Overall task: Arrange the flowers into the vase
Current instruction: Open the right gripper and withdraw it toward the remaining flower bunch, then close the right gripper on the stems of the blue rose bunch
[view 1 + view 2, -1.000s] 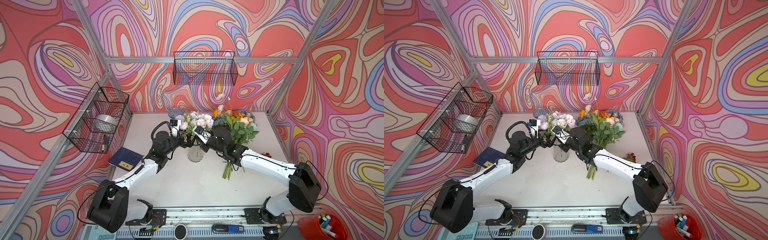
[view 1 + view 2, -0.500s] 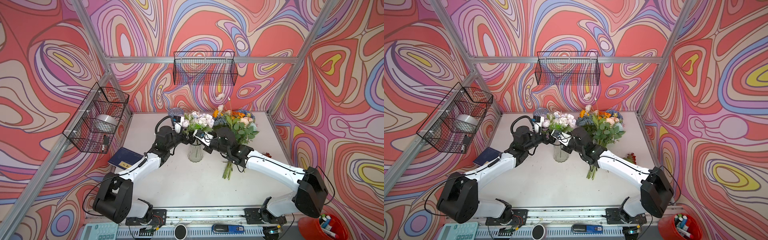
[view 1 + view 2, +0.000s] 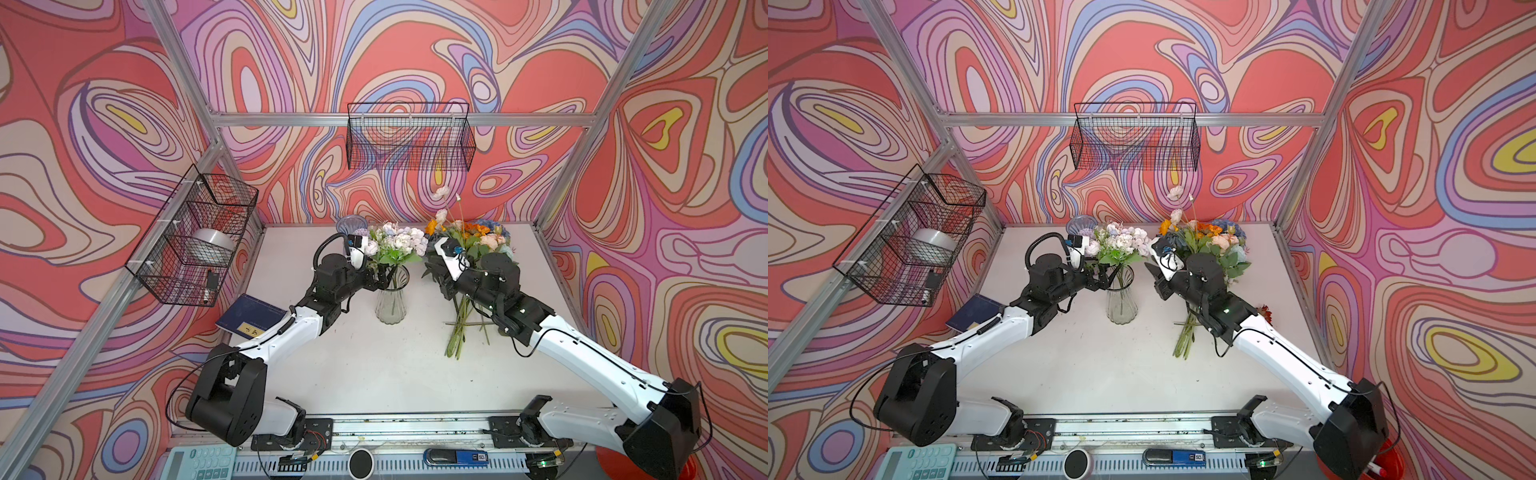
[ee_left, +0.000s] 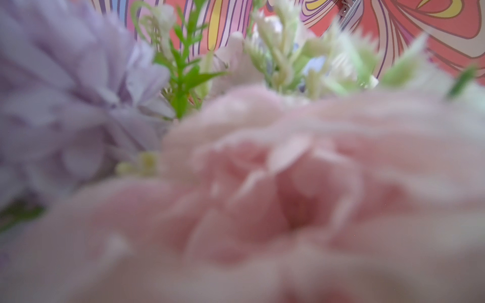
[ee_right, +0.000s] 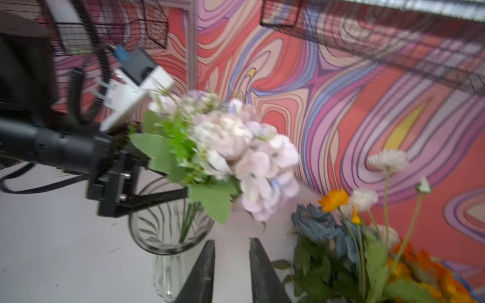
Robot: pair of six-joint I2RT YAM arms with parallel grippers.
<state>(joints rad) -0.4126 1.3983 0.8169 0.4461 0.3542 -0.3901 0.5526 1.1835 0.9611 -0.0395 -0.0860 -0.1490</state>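
Pastel bunch (image 3: 398,244): stems down inside the vase (image 3: 390,306), blooms fanning above its rim.
Left jaws: spread wide either side of those stems above the vase mouth, gripping nothing; we judge they stand clear so the bunch settles.
Right jaws: slightly parted, empty, right of the vase.
Orange-and-blue bunch (image 3: 473,239): lying on the counter (image 3: 374,374) right of the vase, not yet in.

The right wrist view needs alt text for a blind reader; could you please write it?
A bunch of pale pink flowers stands in a glass vase, the left end effector open over its rim. The right end effector, open and empty, is in the foreground; orange and blue flowers sit nearby.
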